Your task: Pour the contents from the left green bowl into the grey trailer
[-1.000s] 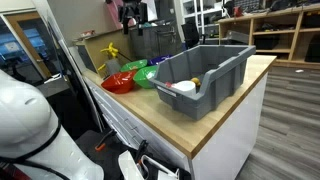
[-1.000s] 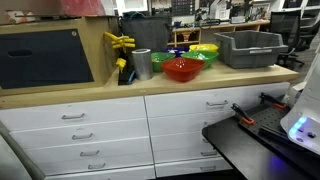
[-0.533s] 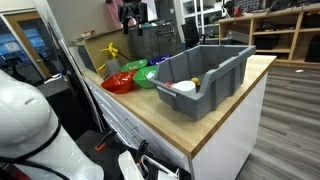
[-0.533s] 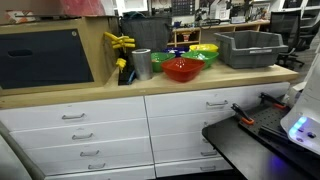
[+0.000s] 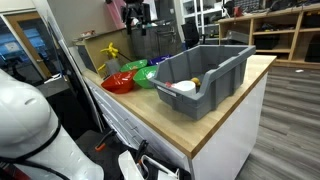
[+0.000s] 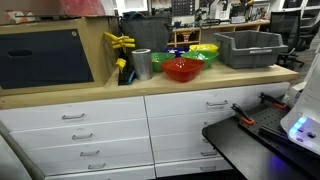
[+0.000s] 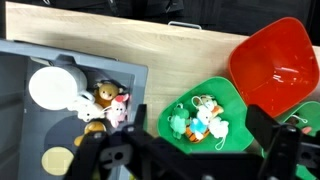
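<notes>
Wrist view looks down on the left green bowl (image 7: 235, 100), a bright green, square, round-cornered, deep bowl of smooth plastic. It stands on the pale wooden counter (image 7: 150, 40) just beside the grey trailer (image 7: 15, 110), a large grey rectangular plastic bin with tall walls. The bowl sits between the trailer and a red plastic bowl (image 7: 275, 65). A few small green and white toy figures (image 7: 200, 122) lie in it. A second green bowl (image 7: 305, 122) shows at the frame edge, farther from the trailer.

The claw (image 7: 180, 152) hangs above the bowl, its two dark fingers spread wide and nothing between them.

The bowl looks light and stiff, and its glossy wall is probably slippery. The best hold is likely a pinch on the rim, one finger inside and one outside, on the side away from the trailer. The tilt would then go toward the trailer. The toys look light and should tumble out easily.
</notes>
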`<state>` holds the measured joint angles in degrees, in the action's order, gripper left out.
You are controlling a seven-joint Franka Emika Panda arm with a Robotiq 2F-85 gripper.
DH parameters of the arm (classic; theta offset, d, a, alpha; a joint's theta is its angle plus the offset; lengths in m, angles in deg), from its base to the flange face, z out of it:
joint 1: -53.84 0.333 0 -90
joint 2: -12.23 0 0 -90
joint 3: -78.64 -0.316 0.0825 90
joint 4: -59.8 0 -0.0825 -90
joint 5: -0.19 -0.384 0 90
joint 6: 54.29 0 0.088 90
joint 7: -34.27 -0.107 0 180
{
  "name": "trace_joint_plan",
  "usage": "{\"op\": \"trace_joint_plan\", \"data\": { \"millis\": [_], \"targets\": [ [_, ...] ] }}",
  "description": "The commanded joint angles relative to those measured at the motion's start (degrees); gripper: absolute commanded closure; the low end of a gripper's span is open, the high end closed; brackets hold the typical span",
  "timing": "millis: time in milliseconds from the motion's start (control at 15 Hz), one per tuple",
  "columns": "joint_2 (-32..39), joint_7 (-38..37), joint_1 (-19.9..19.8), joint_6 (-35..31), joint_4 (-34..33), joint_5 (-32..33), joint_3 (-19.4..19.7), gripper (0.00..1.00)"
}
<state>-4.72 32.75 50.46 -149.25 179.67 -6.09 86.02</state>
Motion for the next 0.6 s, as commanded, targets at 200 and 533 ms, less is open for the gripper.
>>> {"op": "trace_joint_plan", "data": {
  "millis": [200,533],
  "targets": [
    [10.2,-4.2,1.2,-14.5,-2.5,-3.4,-4.2,0.00],
    [18.6,-7.6,2.7,-22.5,-5.9,-5.4,-6.6,0.00]
  ]
}}
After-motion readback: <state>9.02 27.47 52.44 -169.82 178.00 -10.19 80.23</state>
